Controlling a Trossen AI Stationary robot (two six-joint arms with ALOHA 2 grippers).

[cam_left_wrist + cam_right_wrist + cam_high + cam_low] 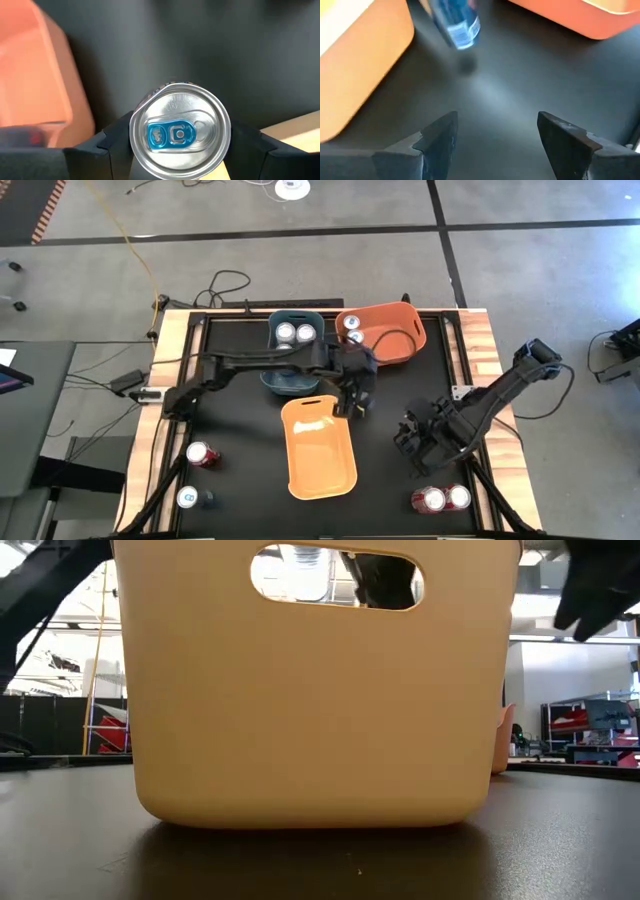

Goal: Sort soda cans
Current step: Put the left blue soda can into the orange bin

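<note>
My left gripper [352, 402] reaches over the table's middle, just off the far right corner of the yellow bin [318, 448], and is shut on a blue soda can [180, 132] with a silver top and blue tab. The can also shows in the right wrist view [457, 22]. My right gripper [412, 438] is open and empty [495, 135] low over the table, right of the yellow bin. Two cans [295, 332] show in the blue bin [290, 380], and a can [352, 326] is in the orange bin [395, 330]. My left gripper pinches the blue can between its two fingers [116, 145], on opposite sides of the can's wall just below the top rim [137, 150]. The fingers come from above, pointing down. The can hangs below them, top up, clear of the table, with its shadow under it.
A red can [203, 454] and a white-and-blue can [190, 498] stand near the table's left front. Two red cans [430, 500] stand at the right front. The yellow bin [315, 690] fills the low view. Bare dark table lies between the bins and my right gripper.
</note>
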